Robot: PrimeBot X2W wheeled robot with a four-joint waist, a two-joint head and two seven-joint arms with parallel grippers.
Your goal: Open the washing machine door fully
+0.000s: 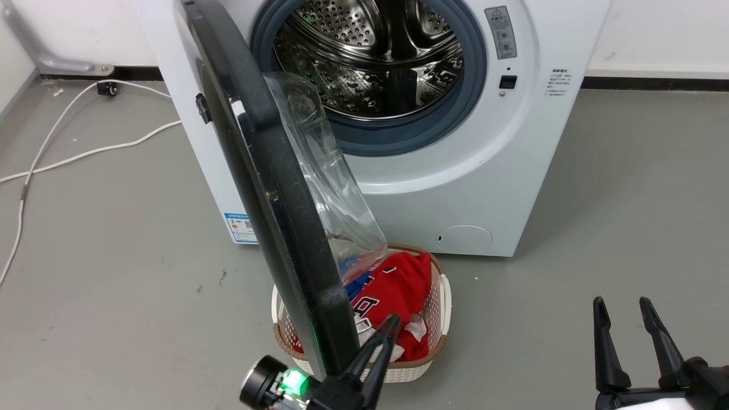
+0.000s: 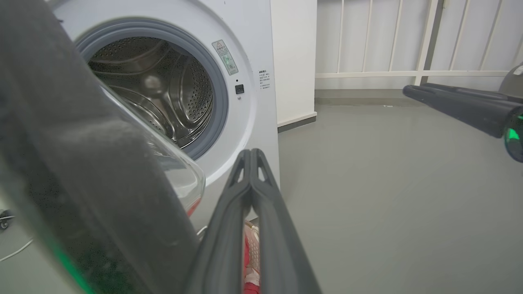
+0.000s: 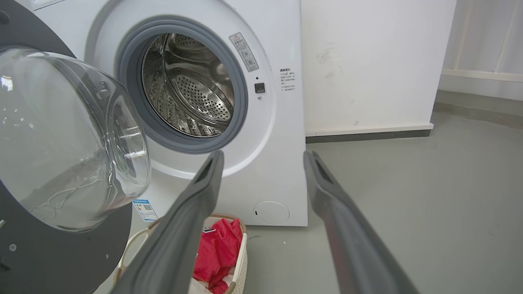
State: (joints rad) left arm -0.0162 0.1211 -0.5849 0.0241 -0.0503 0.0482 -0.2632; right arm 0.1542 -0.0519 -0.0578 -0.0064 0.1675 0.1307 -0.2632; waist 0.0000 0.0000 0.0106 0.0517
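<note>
washing machine door stands half open; left gripper pressed together, perhaps touching its rim; right gripper spread apart

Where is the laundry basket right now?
In the head view, the laundry basket sits on the floor at lower centre, before the machine, beneath the washing machine door.

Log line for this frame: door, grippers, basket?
door: partly open, edge-on | left gripper: shut, beside door's inner face | right gripper: open, free | basket: below door
</note>
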